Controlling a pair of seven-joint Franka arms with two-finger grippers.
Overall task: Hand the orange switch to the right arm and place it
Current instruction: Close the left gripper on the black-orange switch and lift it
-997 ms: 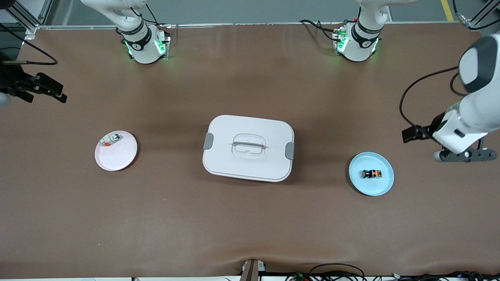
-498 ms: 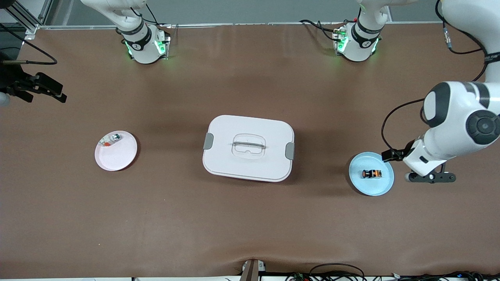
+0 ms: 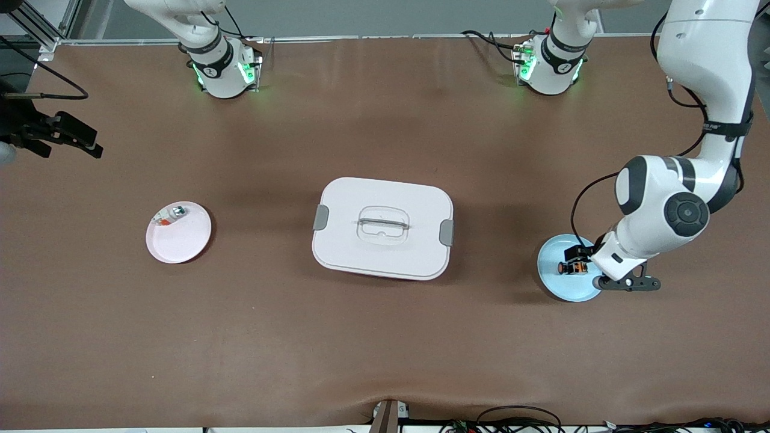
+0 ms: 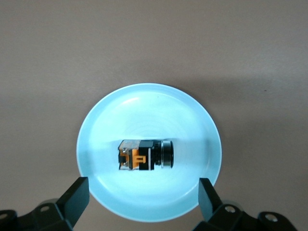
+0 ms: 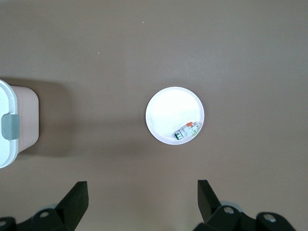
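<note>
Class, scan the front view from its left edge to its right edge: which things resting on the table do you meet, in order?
pink plate carrying a small silver-white part → white lidded box → blue plate carrying the orange switch, with the left gripper open above it.

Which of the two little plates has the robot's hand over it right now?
The blue plate, holding the orange switch: the open left gripper hovers above it. The pink plate has none overhead.

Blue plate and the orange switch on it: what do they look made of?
Blue plate: probably glossy plastic or glazed ceramic, given its uniform pale blue and soft highlights. Orange switch: apparently molded plastic, with matte black body, orange bands and a darker ribbed end; any metal parts cannot be made out.
</note>
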